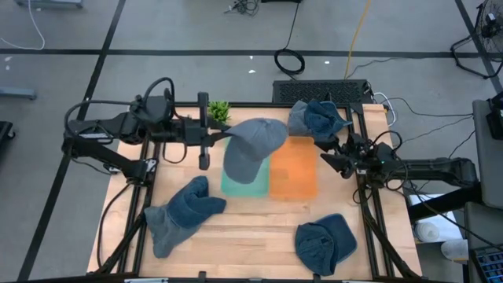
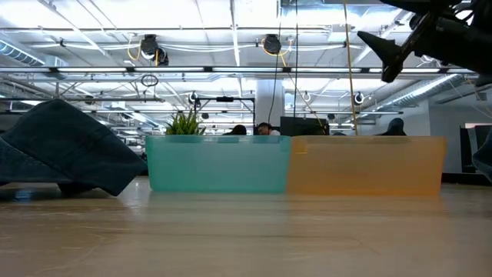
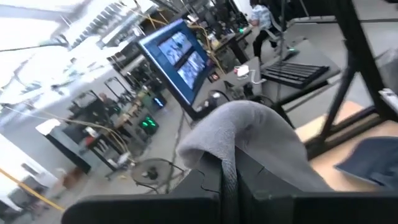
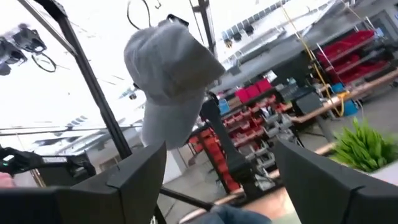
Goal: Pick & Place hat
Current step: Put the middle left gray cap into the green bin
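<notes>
A light grey cap [image 1: 255,145] hangs in the air over the teal bin [image 1: 236,187] and the orange bin [image 1: 292,179], which stand side by side at the table's middle. My left gripper [image 1: 225,135] comes from the left and is shut on the cap; the left wrist view shows the cap [image 3: 249,134] draped just past the fingers. My right gripper [image 1: 324,161] stands open at the right of the orange bin, raised off the table and touching nothing. In the right wrist view the cap [image 4: 168,81] hangs well beyond its fingers. My left gripper pinches the cap's cloth at its left edge [image 3: 231,163] between its two shut fingers. The fingers come level from the table's left. The cap is lifted clear of the bins and droops past the fingers toward the table's near side.
Three dark blue hats lie on the table: one near left [image 1: 185,208], one near right [image 1: 326,244], one far right [image 1: 318,119]. A small green plant [image 1: 218,111] stands at the far edge behind the teal bin. Bare wood shows between the near hats.
</notes>
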